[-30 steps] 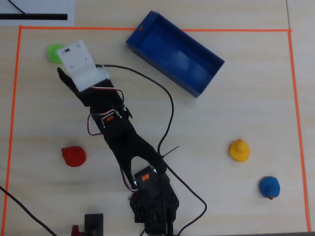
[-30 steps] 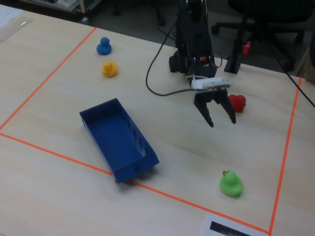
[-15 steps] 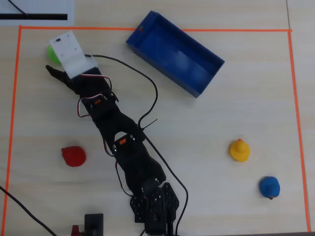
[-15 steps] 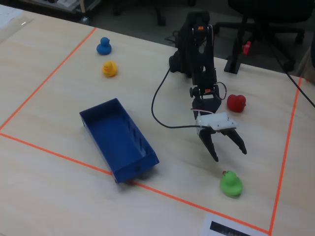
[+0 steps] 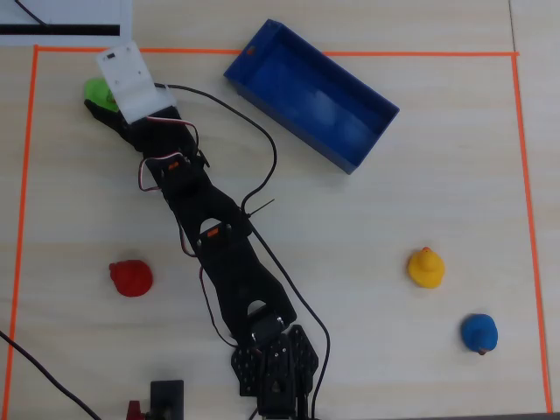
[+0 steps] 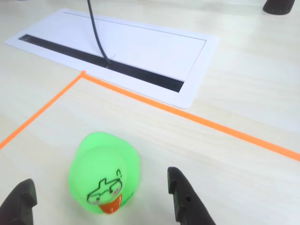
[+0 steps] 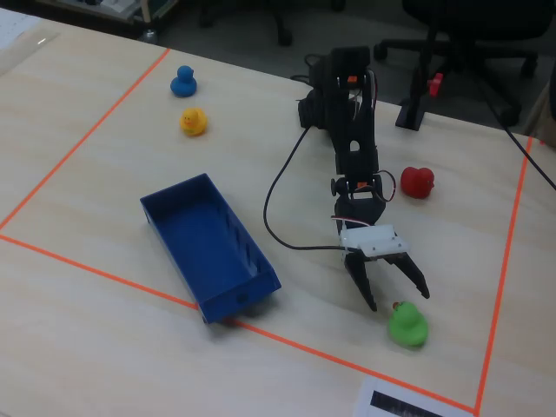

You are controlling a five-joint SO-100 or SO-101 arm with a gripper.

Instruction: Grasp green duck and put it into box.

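**Op:** Overhead view first. My arm is stretched toward the top-left corner of the taped area. The green duck (image 5: 96,90) peeks out beside the white wrist housing, mostly hidden under it. The box (image 5: 262,45) sits well apart, toward the top centre. The red duck (image 5: 131,278), the yellow duck (image 5: 426,268) and the blue duck (image 5: 479,333) lie elsewhere, none near the arm.

**Obs:** Jaw state from there?

**Op:** Cannot tell from above; the housing covers the gripper. In the wrist view the green duck (image 6: 104,173) stands on the table facing the camera, between the two dark fingers (image 6: 186,199), with clear gaps on both sides. Jaws spread, nothing pinched.

**Obs:** And the fixed view?

**Op:** The gripper (image 7: 398,299) is spread wide and low, tips just beside the green duck (image 7: 407,326), which rests on the table near the tape (image 7: 295,347). The box (image 7: 173,247) lies left of the arm.

**Obs:** Step?

**Op:** My judgement: approach, grasp not yet made. Next I would advance a little further around the duck, then close, lift, and swing to the box.
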